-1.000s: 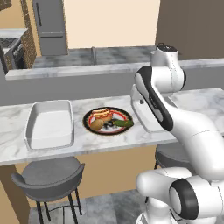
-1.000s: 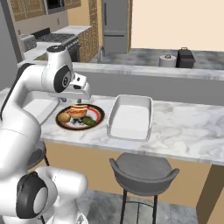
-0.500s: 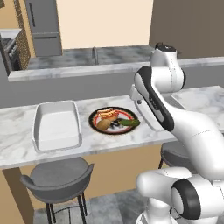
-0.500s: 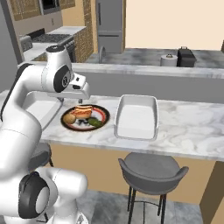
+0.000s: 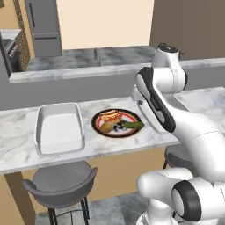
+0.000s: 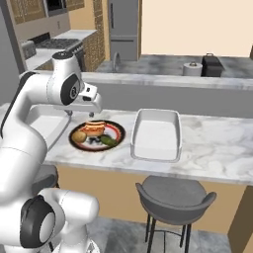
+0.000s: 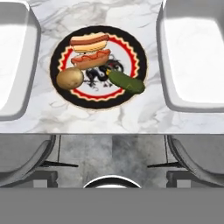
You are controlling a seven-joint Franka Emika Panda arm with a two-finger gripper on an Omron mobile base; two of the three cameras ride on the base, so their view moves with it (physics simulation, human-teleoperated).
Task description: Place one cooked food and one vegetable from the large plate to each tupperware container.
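Round flat plate with black rim, red-orange ring and patterned white centre [image 7: 53, 65], sat on the grey-veined marble counter [image 7: 92, 119] right between two deep white rectangular tupperware containers [image 7: 15, 65] [image 7: 192, 57]. Near both, not touching either. Both tubs bare inside. All still on the plate: two hot dogs in buns [image 7: 89, 41] [image 7: 91, 58] side by side, a brown potato [image 7: 70, 78] at one edge, a green pickle-looking vegetable [image 7: 127, 82] at the other. Grey round stools [image 7: 22, 162] tucked below the counter edge. Two-finger gripper [image 6: 68, 113] hanging above the plate's near side, mostly hidden under the white wrist. Honestly can't tell whether spread or pinched; nothing visibly carried.
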